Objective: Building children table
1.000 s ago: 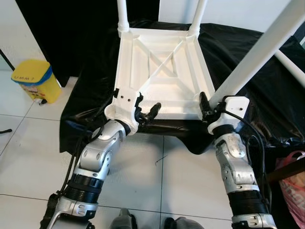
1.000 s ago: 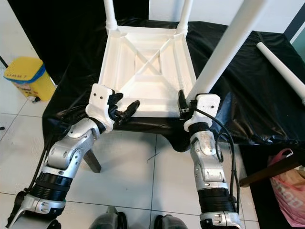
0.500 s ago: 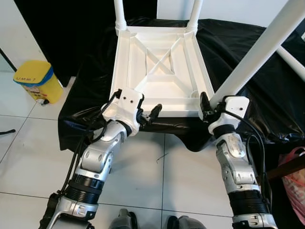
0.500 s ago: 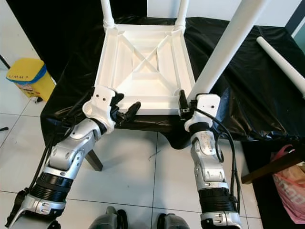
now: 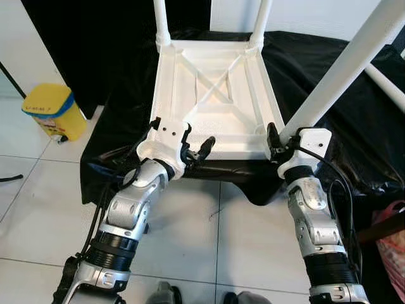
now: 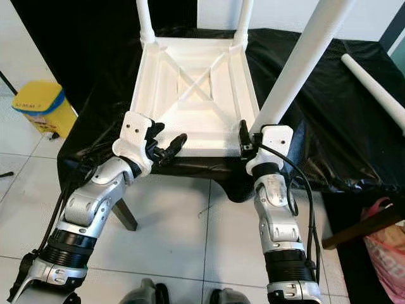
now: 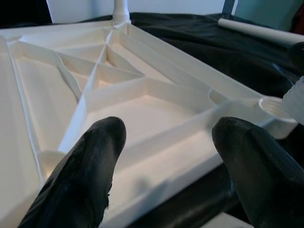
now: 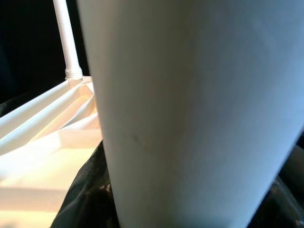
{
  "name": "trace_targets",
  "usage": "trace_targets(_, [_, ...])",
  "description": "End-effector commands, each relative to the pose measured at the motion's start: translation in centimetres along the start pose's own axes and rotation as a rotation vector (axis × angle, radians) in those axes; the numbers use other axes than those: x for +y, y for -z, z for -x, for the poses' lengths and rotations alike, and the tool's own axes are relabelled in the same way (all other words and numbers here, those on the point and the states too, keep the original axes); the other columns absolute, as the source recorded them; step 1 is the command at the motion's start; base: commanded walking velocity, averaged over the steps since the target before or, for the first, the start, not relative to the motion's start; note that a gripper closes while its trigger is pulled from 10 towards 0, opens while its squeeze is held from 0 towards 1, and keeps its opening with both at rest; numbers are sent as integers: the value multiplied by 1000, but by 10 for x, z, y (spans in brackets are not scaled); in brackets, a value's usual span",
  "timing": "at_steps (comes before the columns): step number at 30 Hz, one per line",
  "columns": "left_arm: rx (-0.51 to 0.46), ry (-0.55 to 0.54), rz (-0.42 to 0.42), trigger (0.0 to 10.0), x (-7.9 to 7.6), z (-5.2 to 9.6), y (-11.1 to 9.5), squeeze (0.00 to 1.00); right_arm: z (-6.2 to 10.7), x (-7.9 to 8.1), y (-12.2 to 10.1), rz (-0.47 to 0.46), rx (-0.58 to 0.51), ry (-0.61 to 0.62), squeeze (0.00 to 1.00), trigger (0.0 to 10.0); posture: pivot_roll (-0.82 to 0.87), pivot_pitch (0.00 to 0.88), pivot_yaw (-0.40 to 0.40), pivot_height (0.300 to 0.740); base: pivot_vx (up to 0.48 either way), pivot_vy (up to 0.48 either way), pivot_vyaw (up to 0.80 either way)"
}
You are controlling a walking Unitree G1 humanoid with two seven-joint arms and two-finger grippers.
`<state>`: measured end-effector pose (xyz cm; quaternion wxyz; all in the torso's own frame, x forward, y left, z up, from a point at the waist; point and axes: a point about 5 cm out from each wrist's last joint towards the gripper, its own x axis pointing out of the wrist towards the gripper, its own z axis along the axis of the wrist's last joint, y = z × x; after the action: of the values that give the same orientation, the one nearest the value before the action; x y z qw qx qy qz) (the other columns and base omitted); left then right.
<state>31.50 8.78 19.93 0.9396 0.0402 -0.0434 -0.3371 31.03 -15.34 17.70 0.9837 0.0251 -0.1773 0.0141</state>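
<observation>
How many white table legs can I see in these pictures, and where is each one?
4. Two legs stand in the far corners of the upturned tabletop: far-left and far-right. The right gripper holds one at the near-right corner. One lies loose on the black cloth, right.

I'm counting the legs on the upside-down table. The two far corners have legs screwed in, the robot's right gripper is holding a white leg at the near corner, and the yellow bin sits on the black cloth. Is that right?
Nearly. The yellow bin is not on the black cloth; it stands on the tiled floor beside it, as the left eye view shows. The rest holds: the table has legs at its two far corners, and the right gripper holds a white leg at the near corner.
</observation>
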Motion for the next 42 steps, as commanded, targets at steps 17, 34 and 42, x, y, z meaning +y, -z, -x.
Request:
trace_targets(17, [-31, 55, -5, 10000, -5, 4, -4, 0, 1, -4, 2, 11, 18, 26, 0, 10000, 37, 130, -49, 740, 201, 0, 0])
trace_targets(34, [68, 358, -75, 10000, -41, 14, 12, 0, 9, -17, 15, 70, 117, 138, 0, 10000, 32, 143, -42, 740, 0, 0, 0])
trace_targets(42, [162, 458, -117, 10000, -54, 18, 31, 0, 38, -26, 44, 93, 252, 162, 0, 10000, 24, 146, -39, 740, 0, 0, 0])
